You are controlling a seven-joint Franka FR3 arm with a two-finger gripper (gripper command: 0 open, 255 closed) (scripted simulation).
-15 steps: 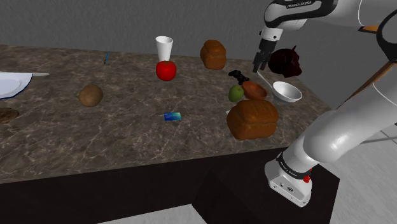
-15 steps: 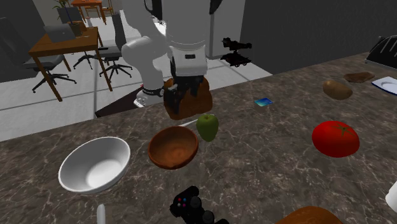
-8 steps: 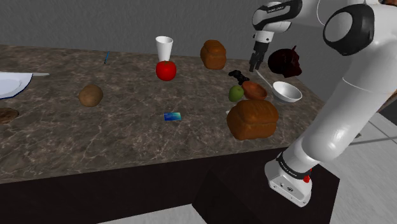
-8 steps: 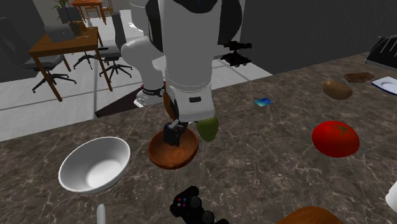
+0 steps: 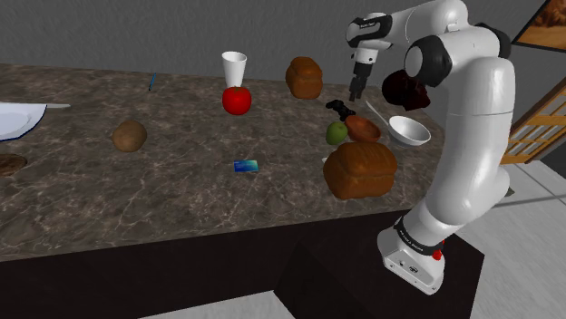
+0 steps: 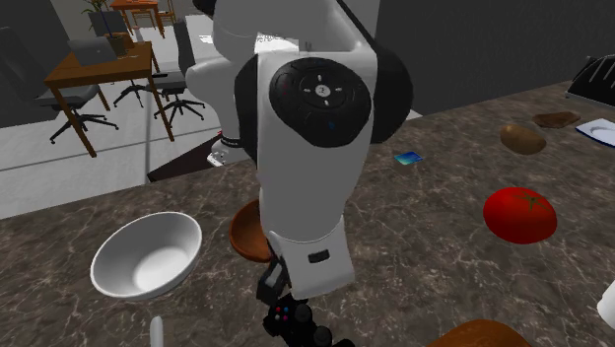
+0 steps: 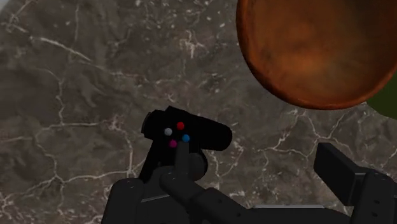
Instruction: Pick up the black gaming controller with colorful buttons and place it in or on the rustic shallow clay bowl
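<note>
Wrist view: black controller (image 7: 191, 130) on counter (image 7: 76, 95), outside brown bowl (image 7: 315, 51)

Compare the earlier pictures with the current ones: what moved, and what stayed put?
The gripper moved toward the camera in the second exterior view: from by the brown loaf, over the clay bowl, to above the black controller. Its fingers stand open and nothing was grasped. Controller, bowl, loaf and tomato stayed where they were.

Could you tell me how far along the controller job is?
Done: nothing yet; the controller lies on the counter beside the brown bowl. In hand: the open claw hovers over the controller, not gripping. Left: grasp, lift, set it in the brown bowl.
</note>
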